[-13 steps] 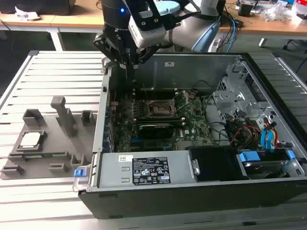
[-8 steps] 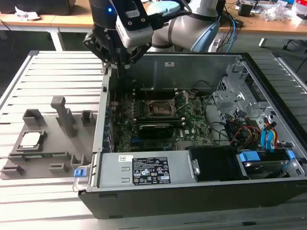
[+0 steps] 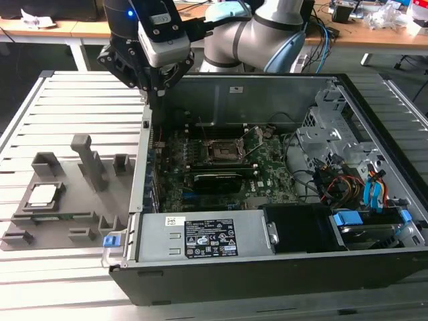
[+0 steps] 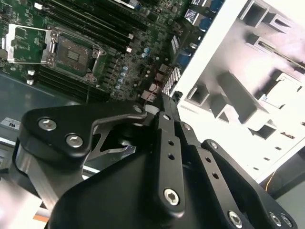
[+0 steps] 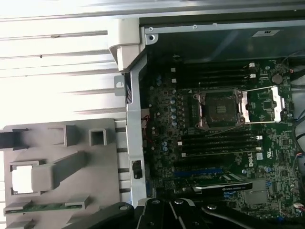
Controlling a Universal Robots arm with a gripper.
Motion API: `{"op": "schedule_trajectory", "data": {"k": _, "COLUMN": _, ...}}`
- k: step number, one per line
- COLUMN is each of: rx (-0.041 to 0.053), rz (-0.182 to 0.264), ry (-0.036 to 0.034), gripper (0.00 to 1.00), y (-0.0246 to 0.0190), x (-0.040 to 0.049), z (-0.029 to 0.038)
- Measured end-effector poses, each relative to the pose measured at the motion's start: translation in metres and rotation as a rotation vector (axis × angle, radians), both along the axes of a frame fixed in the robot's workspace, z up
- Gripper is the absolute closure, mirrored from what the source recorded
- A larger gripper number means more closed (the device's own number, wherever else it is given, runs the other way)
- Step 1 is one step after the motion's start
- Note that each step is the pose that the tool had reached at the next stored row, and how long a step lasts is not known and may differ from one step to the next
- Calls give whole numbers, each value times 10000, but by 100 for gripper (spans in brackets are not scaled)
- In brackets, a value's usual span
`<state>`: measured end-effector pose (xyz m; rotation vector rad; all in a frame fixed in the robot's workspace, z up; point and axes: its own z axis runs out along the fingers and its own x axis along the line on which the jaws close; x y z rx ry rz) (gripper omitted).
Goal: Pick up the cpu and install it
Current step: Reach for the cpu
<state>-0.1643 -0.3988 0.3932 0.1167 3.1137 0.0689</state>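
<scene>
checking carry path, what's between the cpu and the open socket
Exterior view: the tray's tall grey plastic post and the case's grey metal side wall, between silver square cpu and black socket.

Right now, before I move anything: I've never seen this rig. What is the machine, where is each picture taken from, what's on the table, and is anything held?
The machine is one robot arm with a gripper at its end. The exterior view comes from a camera off the arm, looking over the slatted table. Both wrist views come from cameras riding on the arm, behind the gripper. On the table stand an open computer case and, at the exterior view's left, a grey tray. The cpu lies in the tray, not yet picked up. Inside the case the socket is empty, its frame swung open. The gripper hangs above the case's wall on the tray side.
</scene>
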Motion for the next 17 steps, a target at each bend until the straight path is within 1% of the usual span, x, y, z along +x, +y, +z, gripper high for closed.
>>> {"op": "schedule_trajectory", "data": {"k": 3, "rx": 0, "rz": 1, "ry": 0, "gripper": 89, "y": 0, "x": -48, "z": -1}}
{"op": "schedule_trajectory", "data": {"k": 5, "rx": 0, "rz": 0, "ry": 0, "gripper": 89, "y": 0, "x": -150, "z": -3}}
{"op": "schedule_trajectory", "data": {"k": 7, "rx": 0, "rz": 1, "ry": 0, "gripper": 89, "y": 0, "x": -215, "z": -3}}
{"op": "schedule_trajectory", "data": {"k": 8, "rx": 0, "rz": 1, "ry": 0, "gripper": 89, "y": 0, "x": -263, "z": -4}}
{"op": "schedule_trajectory", "data": {"k": 10, "rx": 0, "rz": 0, "ry": -1, "gripper": 89, "y": 0, "x": -316, "z": -6}}
{"op": "schedule_trajectory", "data": {"k": 15, "rx": 0, "rz": 0, "ry": 0, "gripper": 89, "y": 0, "x": -497, "z": -8}}
{"op": "schedule_trajectory", "data": {"k": 17, "rx": 0, "rz": 0, "ry": 0, "gripper": 89, "y": 0, "x": -533, "z": -8}}
